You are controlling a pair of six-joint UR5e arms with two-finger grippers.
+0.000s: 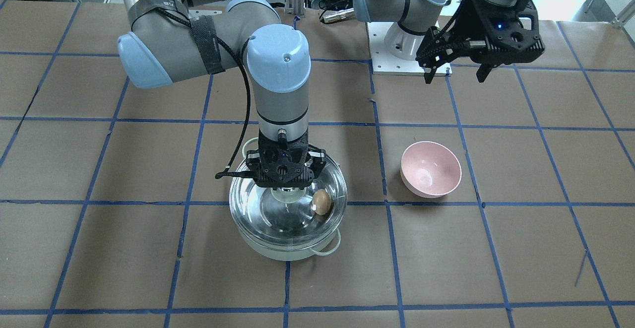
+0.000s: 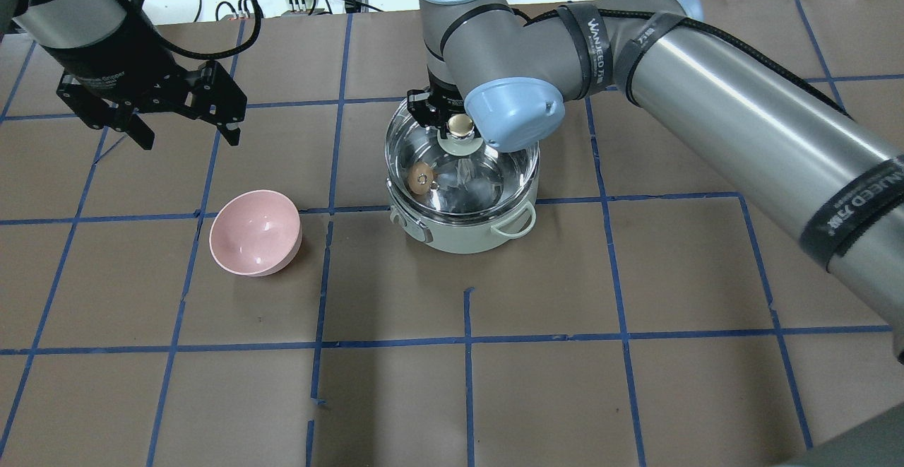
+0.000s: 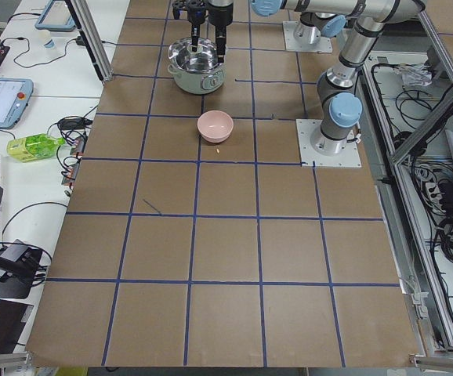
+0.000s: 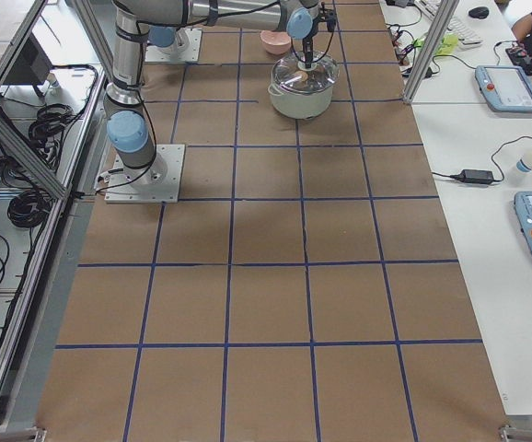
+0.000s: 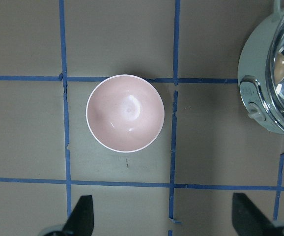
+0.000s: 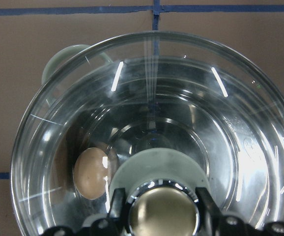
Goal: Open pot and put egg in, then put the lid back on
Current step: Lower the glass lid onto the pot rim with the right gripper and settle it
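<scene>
The mint-green pot (image 1: 287, 251) stands mid-table and also shows in the overhead view (image 2: 459, 237). The tan-brown egg (image 1: 322, 202) lies inside it on the steel floor, seen through the glass in the overhead view (image 2: 421, 176) and in the right wrist view (image 6: 90, 173). My right gripper (image 2: 459, 126) is shut on the beige-gold knob (image 6: 162, 214) of the clear glass lid (image 6: 181, 98). It holds the lid level over the pot's mouth; I cannot tell whether the rim rests on the pot. My left gripper (image 2: 185, 135) is open and empty, high above the table, far from the pot.
A pink bowl (image 2: 256, 232) stands empty on the table beside the pot, below my left gripper, and fills the middle of the left wrist view (image 5: 125, 113). The right arm's forearm reaches across over the table. Blue tape lines cross the brown table cover.
</scene>
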